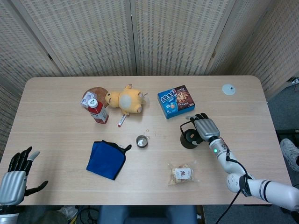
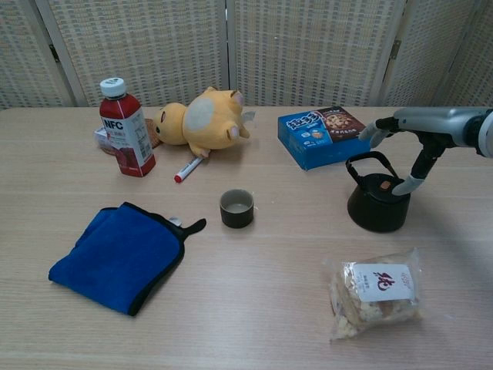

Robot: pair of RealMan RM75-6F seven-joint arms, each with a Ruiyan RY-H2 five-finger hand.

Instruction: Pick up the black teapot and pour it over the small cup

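The black teapot (image 1: 188,138) (image 2: 376,204) stands upright right of the table's middle, its bail handle raised. The small dark cup (image 1: 141,141) (image 2: 236,208) sits to its left, about a teapot's width away. My right hand (image 1: 204,127) (image 2: 428,129) hovers over the teapot's right side with its fingers (image 2: 375,128) stretched above the handle. Its thumb points down beside the spout, and it grips nothing. My left hand (image 1: 15,178) hangs with fingers apart over the table's near left corner, showing only in the head view.
A blue cookie box (image 2: 324,136) lies just behind the teapot and a snack bag (image 2: 375,292) in front of it. A blue cloth (image 2: 118,255) lies left of the cup. Further back are a red juice bottle (image 2: 125,139), a yellow plush toy (image 2: 202,120) and a marker (image 2: 187,169).
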